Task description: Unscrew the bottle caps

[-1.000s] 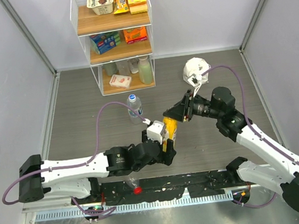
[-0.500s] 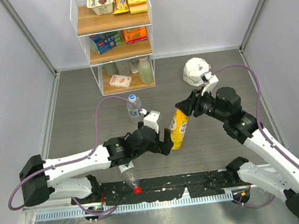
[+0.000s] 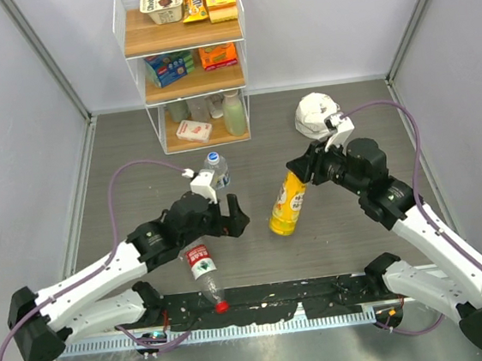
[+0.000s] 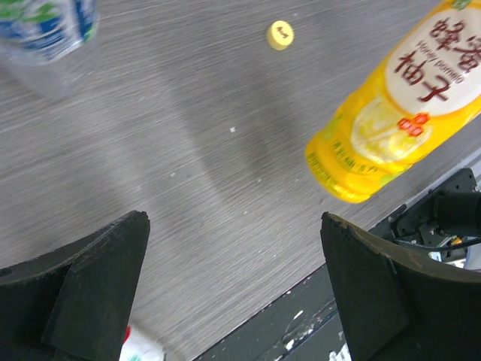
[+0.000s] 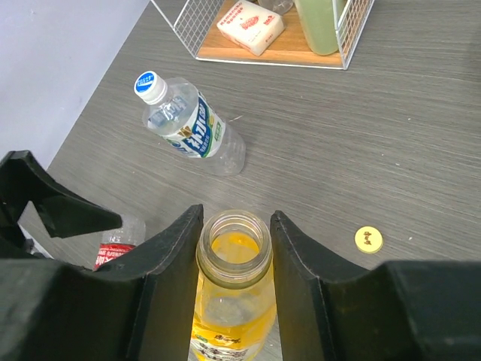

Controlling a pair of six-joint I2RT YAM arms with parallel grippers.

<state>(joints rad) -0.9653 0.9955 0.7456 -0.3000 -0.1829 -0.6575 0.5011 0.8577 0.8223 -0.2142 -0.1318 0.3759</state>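
Right gripper [image 5: 235, 226] pinching neck of yellow bottle [image 3: 285, 208]; bottle tilted, mouth uncapped. Yellow cap [image 5: 368, 239] loose on table [image 3: 138, 183] near it. Left gripper [image 4: 231, 222] spread wide, empty. Blue-label bottle [image 5: 188, 124] upright, capped. Red-label bottle [image 3: 202, 266] lying down, red cap [image 3: 222, 306] on.

In the left wrist view, the yellow bottle [image 4: 391, 113] is being cut by the right edge, its neck out of frame. Up-left of it, the blue-label bottle [image 4: 45, 30] is showing blurred and clipped by the corner. Down-left of it, the red-label bottle [image 4: 141, 350] is showing only a sliver. In the right wrist view, a finger [image 5: 169, 278] of the right gripper [image 5: 235, 216] is covering most of the red-label bottle, left of the yellow bottle.
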